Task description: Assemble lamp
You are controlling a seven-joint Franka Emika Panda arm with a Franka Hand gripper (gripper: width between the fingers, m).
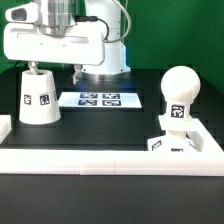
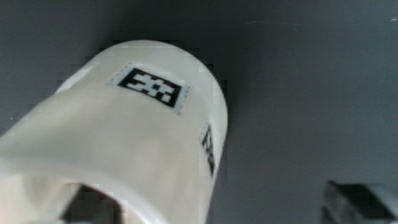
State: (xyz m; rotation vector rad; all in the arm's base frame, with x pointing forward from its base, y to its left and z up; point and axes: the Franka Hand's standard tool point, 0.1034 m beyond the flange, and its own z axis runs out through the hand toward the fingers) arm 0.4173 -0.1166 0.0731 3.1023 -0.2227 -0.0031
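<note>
Jaws open: in the exterior view the gripper [image 1: 36, 66] sits at the top of the shade [image 1: 38, 96] and its fingers can be seen, the left one dipping into the top opening and the right one clear of the shade, while in the wrist view the shade [image 2: 134, 130] fills the picture and only a pale blurred shape at the edge may be a finger; they stand apart, not closed on the shade.

Shade: upright truncated cone, narrow end up, standing on the tabletop [image 1: 105, 125] at about 9 o'clock of the working area, with two tags facing the camera. The wrist view shows a tag on its side wall.

Bulb [image 1: 181, 87]: already seated on the base [image 1: 175, 135], ball uppermost, at about 3 o'clock, well apart from the shade. The base stands beside the white rail [image 1: 110, 156] that borders the tabletop.

Marker board [image 1: 101, 99]: flat between the two, near 12 o'clock, behind the line that joins them.

Step in hand, as I judge it: taking hold of the shade, the last loose piece. I read the bulb-on-base step as done.

Next move, as I judge it: once I confirm a firm hold, I lift the shade straight up, carry it toward 3 o'clock above the bulb, centre it, and lower it without tilt so that it does not knock the bulb.
</note>
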